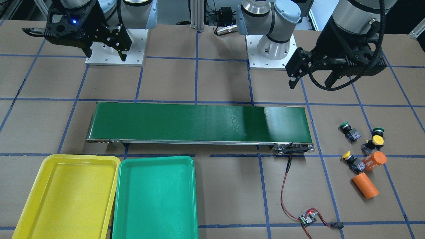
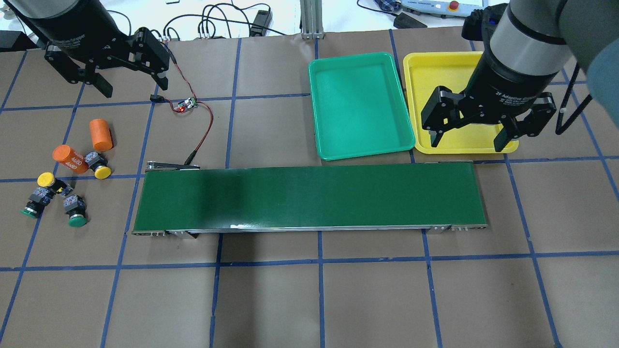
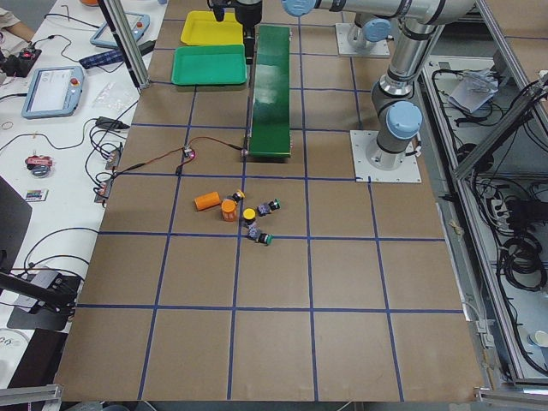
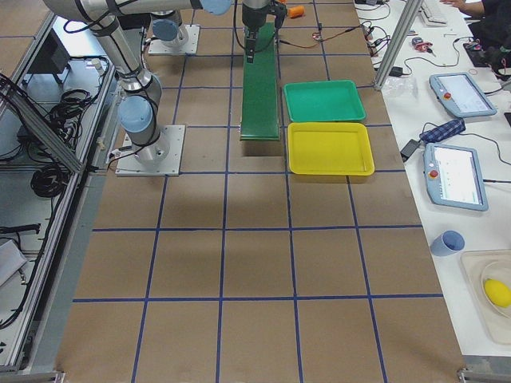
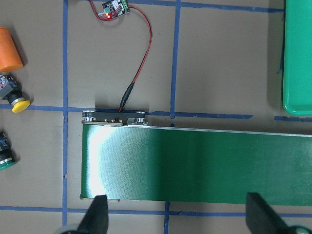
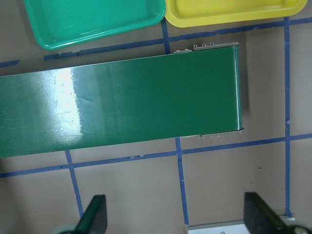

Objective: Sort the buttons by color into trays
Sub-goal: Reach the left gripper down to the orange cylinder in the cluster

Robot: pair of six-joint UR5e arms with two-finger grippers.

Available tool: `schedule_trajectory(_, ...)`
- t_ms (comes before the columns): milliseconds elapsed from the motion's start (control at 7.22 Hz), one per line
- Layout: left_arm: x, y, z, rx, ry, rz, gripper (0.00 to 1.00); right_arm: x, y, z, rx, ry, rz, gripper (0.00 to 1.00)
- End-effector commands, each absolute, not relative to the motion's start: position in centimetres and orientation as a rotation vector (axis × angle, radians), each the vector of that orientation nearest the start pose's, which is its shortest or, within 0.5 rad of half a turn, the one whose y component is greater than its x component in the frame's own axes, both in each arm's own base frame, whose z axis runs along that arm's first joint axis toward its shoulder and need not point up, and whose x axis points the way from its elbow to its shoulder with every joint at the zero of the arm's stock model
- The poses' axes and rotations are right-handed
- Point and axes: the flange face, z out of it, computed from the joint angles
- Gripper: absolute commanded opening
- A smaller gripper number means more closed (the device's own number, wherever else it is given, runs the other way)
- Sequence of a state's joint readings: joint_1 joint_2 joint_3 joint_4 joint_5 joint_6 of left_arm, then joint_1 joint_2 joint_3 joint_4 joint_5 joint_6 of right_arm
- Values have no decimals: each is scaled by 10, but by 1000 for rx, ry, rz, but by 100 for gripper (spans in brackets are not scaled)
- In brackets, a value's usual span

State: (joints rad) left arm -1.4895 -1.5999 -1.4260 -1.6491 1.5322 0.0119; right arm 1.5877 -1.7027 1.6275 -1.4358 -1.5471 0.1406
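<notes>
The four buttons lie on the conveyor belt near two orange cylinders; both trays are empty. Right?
No: the overhead exterior view shows the buttons on the table beside the conveyor belt, not on it. The orange cylinders and empty trays are right.

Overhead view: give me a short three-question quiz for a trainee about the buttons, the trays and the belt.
1. True or false: the green tray and the yellow tray are both empty.
2. Pick one. Relative to the conveyor belt, the four buttons lie: A) on it; B) beyond its end on the robot's left; C) beyond its end on the robot's right.
3. Short answer: how many of the buttons have yellow caps?

Key: 1 true. 2 B. 3 two.
</notes>
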Motion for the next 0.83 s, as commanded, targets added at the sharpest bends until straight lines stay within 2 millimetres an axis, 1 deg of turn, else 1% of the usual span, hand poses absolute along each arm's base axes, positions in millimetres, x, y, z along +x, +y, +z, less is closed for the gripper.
schedule_trajectory(0, -95, -519, 532, -124, 3177, -30, 100, 143, -427, 507, 202, 3119, 96, 100)
schedule_trajectory(139, -96, -514, 532, -121, 3177, -27, 100, 143, -430, 508, 200, 3118, 77, 100)
schedule_trajectory(277, -82, -523, 520, -134, 3170, 9, 100, 143, -430, 505, 197, 3111, 99, 100)
schedule_trajectory(416, -38, -552, 481, -202, 3160, 111, 100, 143, -433, 505, 190, 3117, 79, 100)
schedule_trajectory(554, 19, -574, 448, -139, 3180, 161, 100, 143, -432, 503, 195, 3117, 98, 100)
schedule_trajectory(693, 64, -597, 417, 130, 3189, 118, 100, 141, -432, 505, 200, 3117, 93, 100)
